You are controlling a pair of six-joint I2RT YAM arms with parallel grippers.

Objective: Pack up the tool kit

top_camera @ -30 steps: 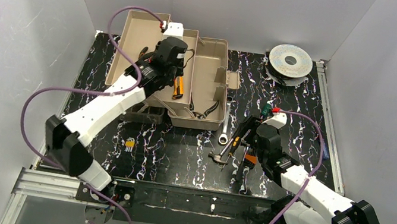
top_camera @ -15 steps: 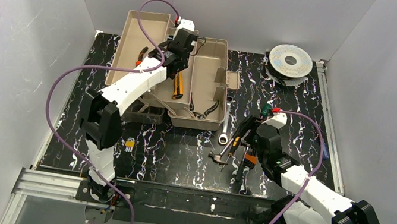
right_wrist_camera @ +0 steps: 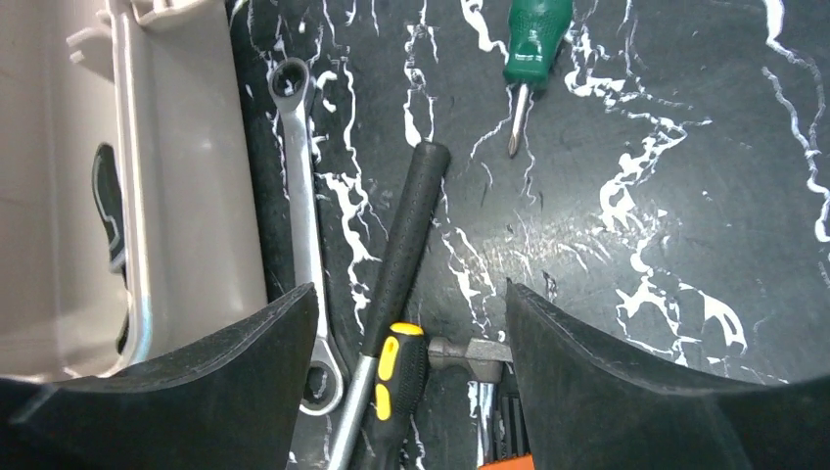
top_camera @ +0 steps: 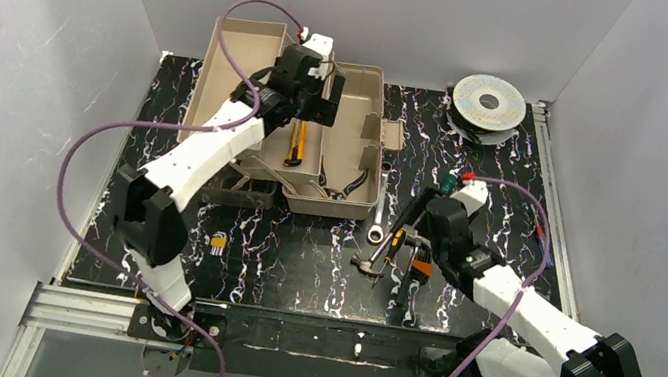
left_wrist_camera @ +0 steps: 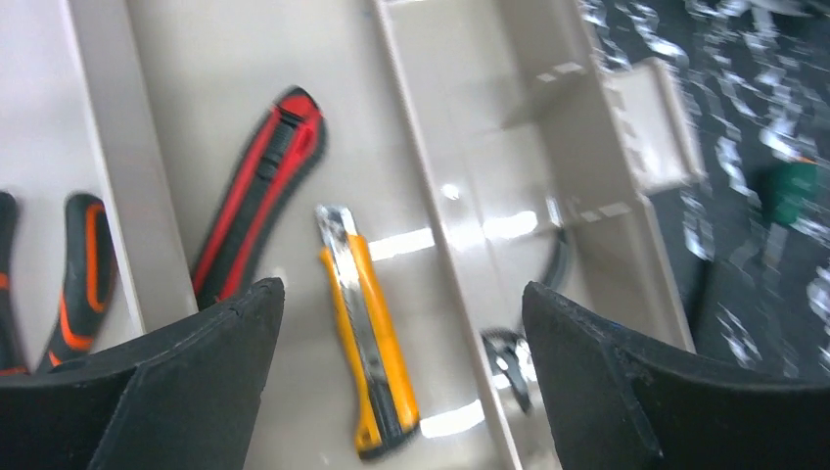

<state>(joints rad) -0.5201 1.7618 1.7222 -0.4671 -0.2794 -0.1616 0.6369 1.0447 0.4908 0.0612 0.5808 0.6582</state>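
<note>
Overhead first. Toolbox (top_camera: 359, 117) lies open at the far left-centre of the black marbled table (top_camera: 298, 264), trays folded out. Left gripper (top_camera: 315, 113) hangs over the middle tray, above the yellow knife (top_camera: 295, 145). Right gripper (top_camera: 408, 239) sits low over loose tools just right of the box's near corner: wrench (top_camera: 378, 211), hammer (top_camera: 363, 265), and a green screwdriver (top_camera: 453, 181) a little farther back. Wire spool (top_camera: 488, 102) is at the far right, well apart from the box. A small set of hex keys (top_camera: 217, 243) lies on the table near the box's near left side.

Left wrist. Fingers (left_wrist_camera: 186, 392) wide apart, nothing between them, nothing touched. Below the gap the yellow knife (left_wrist_camera: 370, 343) lies flat on the tray floor. Beside it is a red-and-black cutter (left_wrist_camera: 262, 211), not touching. Past a divider wall are pliers (left_wrist_camera: 80, 269), handles black with orange. The picture blurs toward the right edge; the green screwdriver (left_wrist_camera: 788, 191) is just made out on the table beyond the box wall.

Right wrist. Fingers (right_wrist_camera: 186, 392) spread, empty. On the table between them the hammer (right_wrist_camera: 411, 225) shows its black grip running diagonally. The wrench (right_wrist_camera: 299, 215) lies alongside, nearer the toolbox (right_wrist_camera: 186, 176) wall. A yellow-and-black handle (right_wrist_camera: 401, 364) lies against the hammer's shaft. The green screwdriver (right_wrist_camera: 533, 44) lies apart, tip toward the hammer grip.
</note>
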